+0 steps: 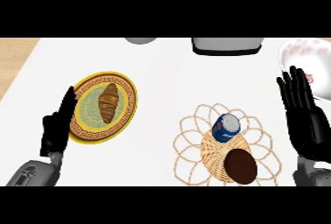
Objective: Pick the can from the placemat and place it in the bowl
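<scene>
The can (226,127) is lying on the woven placemat (191,144) at about five o'clock on the white surface (168,78), a dark brown disc (241,166) just beside it. The bowl (309,59) is sitting at two o'clock. The right hand (307,118) is hovering below the bowl with its fingers straight and apart, holding nothing. The left hand (57,127) is resting at eight o'clock, fingers up and straight, beside a plate (87,131) carrying a croissant (108,103).

Blue can (226,127); woven tan placemat (227,146); gold-patterned green plate (103,107); red-flecked white bowl (309,61).
</scene>
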### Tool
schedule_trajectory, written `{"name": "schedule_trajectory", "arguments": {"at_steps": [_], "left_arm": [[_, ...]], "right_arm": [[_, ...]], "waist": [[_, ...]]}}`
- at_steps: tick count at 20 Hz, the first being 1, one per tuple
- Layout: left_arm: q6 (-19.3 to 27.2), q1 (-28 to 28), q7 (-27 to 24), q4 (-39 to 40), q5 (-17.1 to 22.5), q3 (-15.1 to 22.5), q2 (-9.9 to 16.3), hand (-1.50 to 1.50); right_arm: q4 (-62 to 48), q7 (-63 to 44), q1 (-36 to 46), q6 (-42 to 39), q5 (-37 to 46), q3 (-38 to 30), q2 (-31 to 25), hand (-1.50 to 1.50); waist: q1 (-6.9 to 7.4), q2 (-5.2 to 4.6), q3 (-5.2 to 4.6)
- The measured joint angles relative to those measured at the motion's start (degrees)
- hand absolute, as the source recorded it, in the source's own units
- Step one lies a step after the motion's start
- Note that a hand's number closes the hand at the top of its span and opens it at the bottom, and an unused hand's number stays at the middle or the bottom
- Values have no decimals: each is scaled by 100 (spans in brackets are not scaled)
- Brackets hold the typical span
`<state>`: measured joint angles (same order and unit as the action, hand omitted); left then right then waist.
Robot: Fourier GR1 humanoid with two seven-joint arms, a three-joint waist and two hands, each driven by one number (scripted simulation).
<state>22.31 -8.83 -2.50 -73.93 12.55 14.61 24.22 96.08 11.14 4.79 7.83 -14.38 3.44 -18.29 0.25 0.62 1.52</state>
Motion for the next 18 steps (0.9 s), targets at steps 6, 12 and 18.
{"name": "schedule_trajectory", "arguments": {"at_steps": [6, 12, 18], "left_arm": [[-108, -177, -28, -534, -27, 216, -255, 0], [-270, -275, 51, -740, 149, 301, -486, 0], [-246, -188, 320, -1159, 65, 376, -629, 0]], "right_arm": [[-64, -1000, -15, -247, 699, 1139, -126, 150], [-6, -747, -415, 1308, 2082, 1359, 311, -150], [766, -214, -1121, 2170, 2786, 1904, 901, -150]], "waist": [[64, -42, -132], [-94, -17, -166], [-71, -34, -156]]}}
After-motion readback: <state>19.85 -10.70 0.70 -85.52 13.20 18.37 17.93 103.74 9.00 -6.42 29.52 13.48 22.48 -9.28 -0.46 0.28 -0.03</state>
